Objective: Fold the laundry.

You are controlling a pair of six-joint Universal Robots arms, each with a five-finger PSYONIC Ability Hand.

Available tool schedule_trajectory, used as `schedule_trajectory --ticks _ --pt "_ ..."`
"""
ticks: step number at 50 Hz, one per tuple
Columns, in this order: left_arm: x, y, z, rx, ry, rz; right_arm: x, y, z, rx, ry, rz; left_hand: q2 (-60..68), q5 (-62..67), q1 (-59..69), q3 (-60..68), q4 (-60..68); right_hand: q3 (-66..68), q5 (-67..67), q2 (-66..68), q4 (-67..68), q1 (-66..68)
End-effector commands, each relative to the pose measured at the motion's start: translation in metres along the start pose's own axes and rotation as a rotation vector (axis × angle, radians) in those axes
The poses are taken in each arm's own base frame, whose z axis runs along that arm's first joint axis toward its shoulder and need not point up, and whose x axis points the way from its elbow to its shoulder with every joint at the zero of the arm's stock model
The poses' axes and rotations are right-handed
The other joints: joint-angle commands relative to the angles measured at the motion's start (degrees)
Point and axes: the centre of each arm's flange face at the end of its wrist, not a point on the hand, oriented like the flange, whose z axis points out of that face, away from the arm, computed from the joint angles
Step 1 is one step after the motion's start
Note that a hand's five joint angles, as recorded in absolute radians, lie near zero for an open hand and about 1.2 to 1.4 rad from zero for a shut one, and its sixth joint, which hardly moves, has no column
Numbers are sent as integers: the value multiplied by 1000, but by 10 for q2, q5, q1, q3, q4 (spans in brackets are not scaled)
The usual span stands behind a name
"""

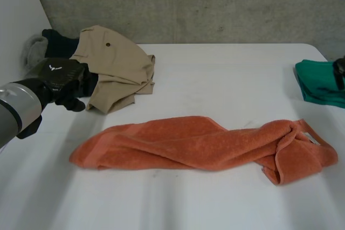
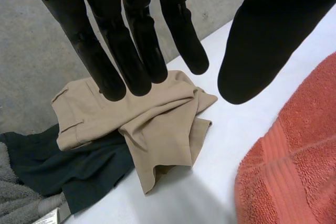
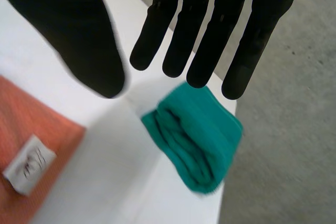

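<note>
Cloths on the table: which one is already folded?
The green cloth, a neat stack of layers; the orange towel and beige garment lie crumpled.

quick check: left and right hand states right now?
Left hand: open, holding nothing, above the tan garment.
Right hand: open, holding nothing, above the folded green cloth.

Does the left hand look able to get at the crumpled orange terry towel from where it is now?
Probably yes. The left hand is open, fingers straight, over the crumpled beige garment; the orange terry towel lies close beside its thumb, with only bare white table between them.
</note>
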Motion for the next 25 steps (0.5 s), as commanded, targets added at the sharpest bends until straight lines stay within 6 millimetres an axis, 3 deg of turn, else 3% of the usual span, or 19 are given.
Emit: schedule_trajectory --ticks 1,7,10,13,15,25 --pt "-8 -7 -2 25 -18 -26 -26 -15 -3 67 -63 97 6 3 6 3 6 94 98 93 93 94" --pt "-10 -13 -2 40 -7 -18 -30 -15 -6 57 -72 211 -103 -107 -103 -106 -103 -64 -60 -64 -65 -64" --pt "-8 -16 -2 48 18 -15 -38 -13 -7 33 -98 283 -226 -229 -226 -229 -226 -142 -138 -142 -142 -141" --pt "-5 -14 5 38 44 -8 -48 -8 -8 3 -116 346 -263 -267 -263 -266 -263 -235 -232 -236 -236 -235" --pt "-2 -6 15 12 72 2 -58 -1 -8 -29 -134 382 -283 -287 -284 -287 -283 -301 -297 -302 -302 -301" --pt "24 34 55 -100 186 111 -94 30 6 -110 -147 429 -278 -282 -279 -282 -278 -364 -360 -364 -365 -363"
